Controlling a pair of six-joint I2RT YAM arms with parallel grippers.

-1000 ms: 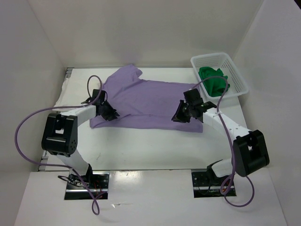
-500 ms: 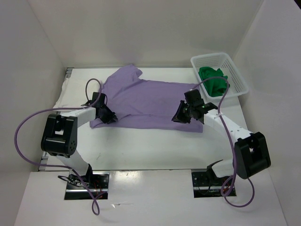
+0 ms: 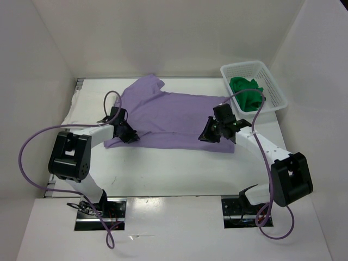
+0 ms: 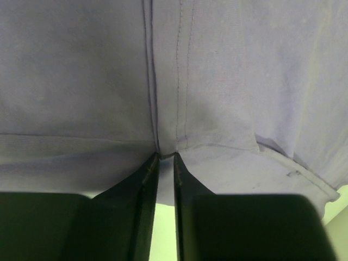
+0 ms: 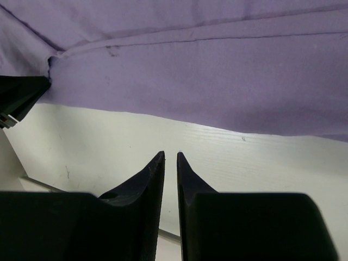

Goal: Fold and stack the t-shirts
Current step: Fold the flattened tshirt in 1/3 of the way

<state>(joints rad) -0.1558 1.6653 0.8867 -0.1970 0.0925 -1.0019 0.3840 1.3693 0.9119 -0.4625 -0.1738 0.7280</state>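
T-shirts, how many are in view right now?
2. A lavender t-shirt lies spread across the middle of the table; a green t-shirt is bunched in the white basket at the far right corner. Others may be hidden.

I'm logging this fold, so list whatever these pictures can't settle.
Top view: the right gripper covers part of the lavender shirt hem.
Top view: green shirt is bunched; the basket wall hides its lower part.
Top view: white shape at the table left edge, too pale to identify.
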